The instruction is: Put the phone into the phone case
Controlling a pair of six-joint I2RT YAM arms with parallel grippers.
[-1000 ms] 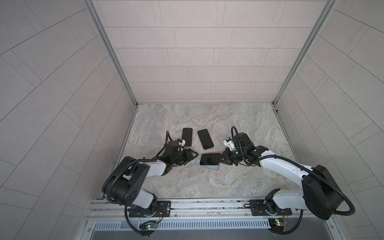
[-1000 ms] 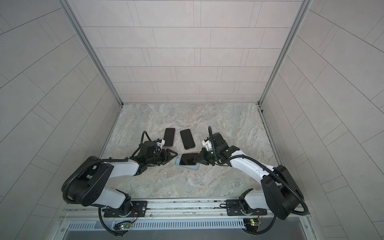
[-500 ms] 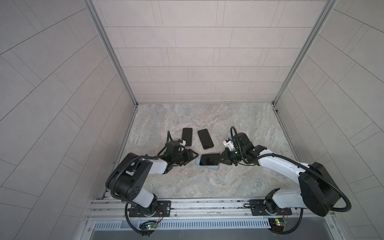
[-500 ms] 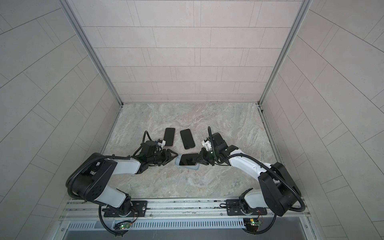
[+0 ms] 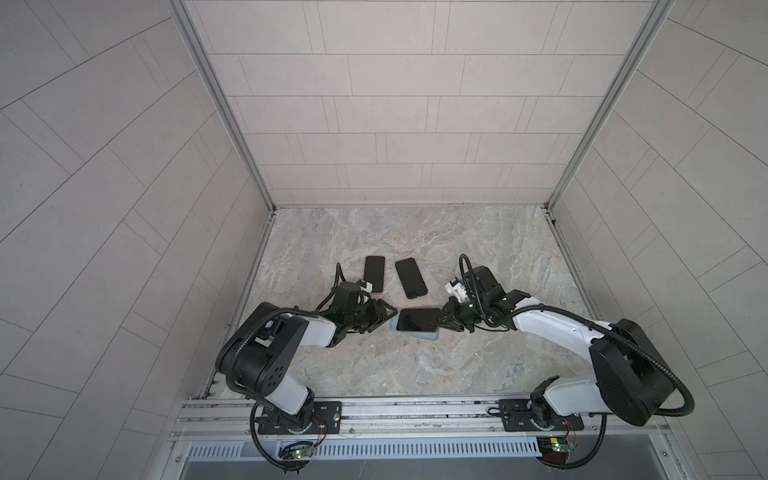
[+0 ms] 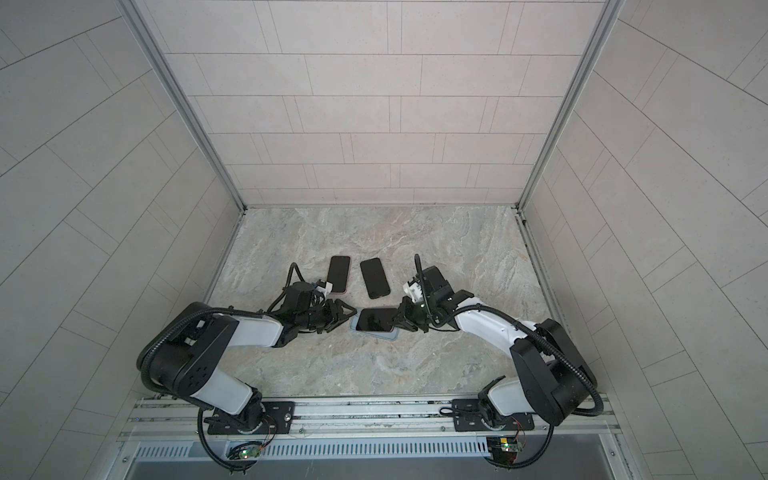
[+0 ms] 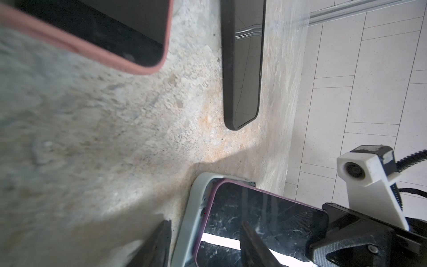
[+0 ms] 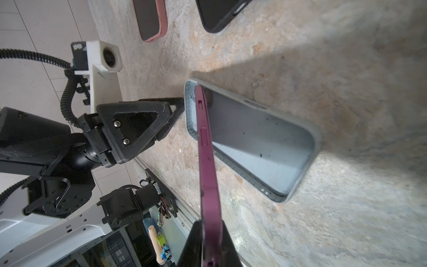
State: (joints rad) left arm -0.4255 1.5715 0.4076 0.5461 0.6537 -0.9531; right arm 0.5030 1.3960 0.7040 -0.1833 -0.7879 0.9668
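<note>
Black left gripper (image 5: 384,318), jaws apart, sits at the left end of the pale blue phone case (image 8: 254,143) on the bench (image 5: 415,374). The purple-edged phone (image 5: 417,320) slants into it, its right end pinched by the right gripper (image 5: 440,322).

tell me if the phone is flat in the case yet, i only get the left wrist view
Observer: No. The phone slopes: one end sits in the case corner, the other is raised clear of it.
Operator: is the right gripper gripping it
Observer: Yes, the right gripper has a finger on each face of the raised end.
Operator: anything in the case under it
Observer: Nothing; the floor that shows is bare pale blue.
</note>
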